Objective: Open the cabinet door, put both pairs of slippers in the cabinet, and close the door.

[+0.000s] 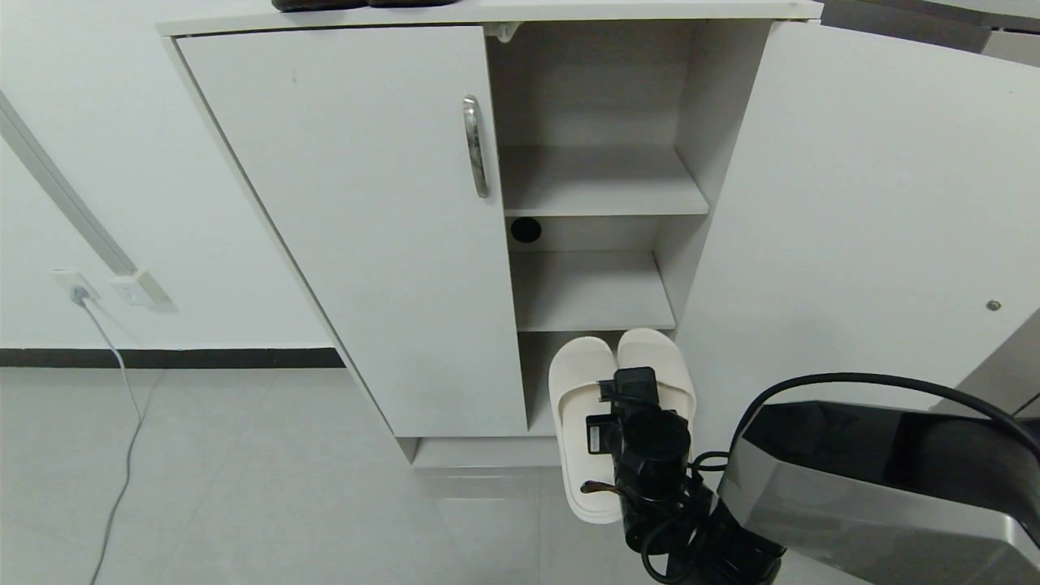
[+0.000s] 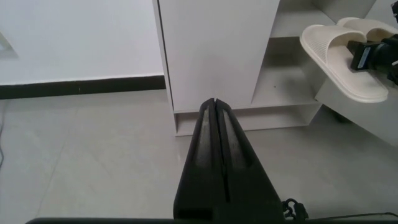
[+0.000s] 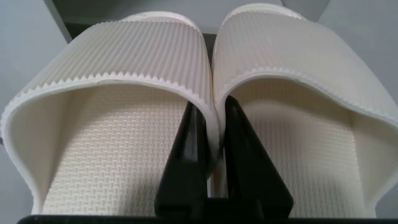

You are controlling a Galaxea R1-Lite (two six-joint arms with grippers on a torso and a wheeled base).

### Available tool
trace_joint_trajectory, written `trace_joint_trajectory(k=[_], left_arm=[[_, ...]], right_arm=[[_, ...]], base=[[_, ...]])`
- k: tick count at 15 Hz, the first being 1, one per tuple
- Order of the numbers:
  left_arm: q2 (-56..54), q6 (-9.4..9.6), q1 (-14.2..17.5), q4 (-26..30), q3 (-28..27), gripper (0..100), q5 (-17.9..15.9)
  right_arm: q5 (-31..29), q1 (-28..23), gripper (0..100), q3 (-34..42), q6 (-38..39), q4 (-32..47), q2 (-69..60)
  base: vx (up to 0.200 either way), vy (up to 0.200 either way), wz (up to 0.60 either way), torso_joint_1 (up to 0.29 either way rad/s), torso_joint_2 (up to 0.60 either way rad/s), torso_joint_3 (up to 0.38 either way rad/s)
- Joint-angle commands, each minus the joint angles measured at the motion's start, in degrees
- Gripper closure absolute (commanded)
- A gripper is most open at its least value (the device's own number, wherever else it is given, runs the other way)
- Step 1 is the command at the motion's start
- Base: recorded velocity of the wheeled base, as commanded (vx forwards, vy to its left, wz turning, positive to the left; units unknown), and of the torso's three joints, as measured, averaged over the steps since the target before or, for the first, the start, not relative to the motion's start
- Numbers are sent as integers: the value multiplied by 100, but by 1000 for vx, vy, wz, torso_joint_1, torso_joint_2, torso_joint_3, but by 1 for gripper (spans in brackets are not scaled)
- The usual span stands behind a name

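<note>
A pair of white slippers [image 1: 577, 390] hangs side by side in front of the cabinet's bottom compartment [image 1: 534, 382], toes toward the opening. My right gripper [image 1: 630, 382] is shut on the slippers' touching inner edges, as the right wrist view shows: gripper [image 3: 214, 124], slippers [image 3: 124, 68]. The left wrist view has the same slippers [image 2: 339, 53] beside the cabinet. The cabinet's right door [image 1: 853, 203] stands wide open; its left door [image 1: 349, 227] with a metal handle [image 1: 475, 146] is closed. My left gripper [image 2: 214, 102] is shut and holds nothing, low over the floor facing the cabinet base.
Two bare shelves [image 1: 601, 183] [image 1: 593, 292] sit above the bottom compartment. Dark items [image 1: 357, 4] lie on the cabinet top. A wall socket [image 1: 77, 288] with a cable trailing to the floor is at the left. Open tiled floor [image 1: 244, 487] spreads before the left door.
</note>
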Motion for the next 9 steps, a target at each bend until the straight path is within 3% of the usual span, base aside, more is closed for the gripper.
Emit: trace_joint_trajectory(k=[1,6,9], left_arm=[[9,2,1,-1,2,100,0],[9,2,1,-1,2,100,0],[9,2,1,-1,-6,100,0]], right_arm=[[4,-9,100,-4,-3,-4,58],[4,-9,100,-4,-12,5,58],[4,-9,100,-4,-12,5,58]], base=[[0,0,0,0,0,0],[0,0,0,0,0,0],[200,0,0,-1,5,4]])
